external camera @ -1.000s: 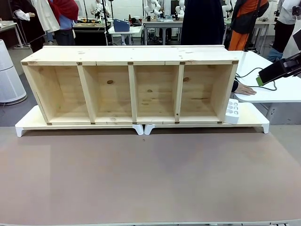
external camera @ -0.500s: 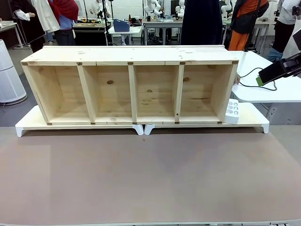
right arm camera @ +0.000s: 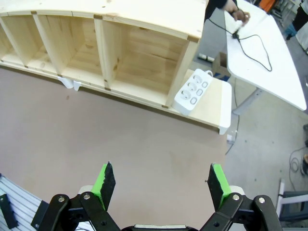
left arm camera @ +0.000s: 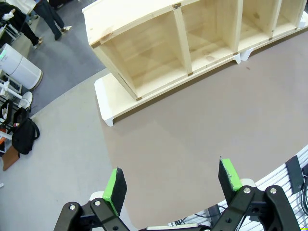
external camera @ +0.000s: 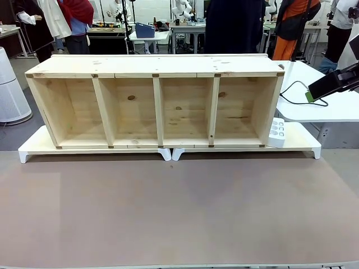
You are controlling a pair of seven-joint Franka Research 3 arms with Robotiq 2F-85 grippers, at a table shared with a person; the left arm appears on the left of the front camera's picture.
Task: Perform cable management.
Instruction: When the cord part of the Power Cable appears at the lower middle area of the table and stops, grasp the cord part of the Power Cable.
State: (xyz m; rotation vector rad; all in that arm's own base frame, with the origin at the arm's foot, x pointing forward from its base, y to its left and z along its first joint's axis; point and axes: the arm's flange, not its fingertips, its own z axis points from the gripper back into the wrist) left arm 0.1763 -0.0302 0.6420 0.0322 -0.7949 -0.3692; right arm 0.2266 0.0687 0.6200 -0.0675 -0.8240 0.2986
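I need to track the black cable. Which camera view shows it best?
The right wrist view: the cable loops across the white side table from a person's hand. The front view catches a short curve past the shelf's right end.

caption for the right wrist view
Open right pincer over the table; a hand at the cable beyond the shelf.

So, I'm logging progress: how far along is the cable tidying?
Done: nothing visible; the cable lies loose on the white side table. In hand: a person's hand rests at its end. Left: all the tidying; both arms' jaws stand open, empty.
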